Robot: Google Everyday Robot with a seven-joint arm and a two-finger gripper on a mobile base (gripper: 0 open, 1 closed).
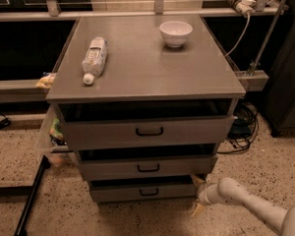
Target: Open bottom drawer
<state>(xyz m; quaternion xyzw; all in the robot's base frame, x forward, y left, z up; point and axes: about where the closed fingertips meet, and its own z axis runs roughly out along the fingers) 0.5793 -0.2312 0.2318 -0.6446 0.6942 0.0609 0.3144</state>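
From my single camera view, looking down on a grey metal cabinet [147, 77]: the bottom drawer [123, 192] sits at about 6 o'clock in the frame, the lowest and shortest of three fronts, with its small black bar handle [148, 192] at the centre and a dark gap showing above its top edge. The gripper [198, 196] hangs low at roughly 5 o'clock, just off the right end of that drawer front and close to the speckled floor [236, 166]. Its two yellowish fingers [198, 181] are spread apart, one up and one down, clasping nothing, and I cannot tell whether the upper tip touches the drawer's corner. The pale arm [250, 208] runs off toward the lower right corner. Above the bottom drawer are the mid-sized drawer [108, 168] and the tallest drawer [103, 132], each with its own black handle. On the cabinet top, a plastic bottle [95, 58] lies on its side at about 10 o'clock, cap toward me, and a white bowl [175, 32] stands upright at about 1 o'clock, well apart from the bottle. Black cables [243, 127] lie on the floor at 3 o'clock, beside the cabinet.
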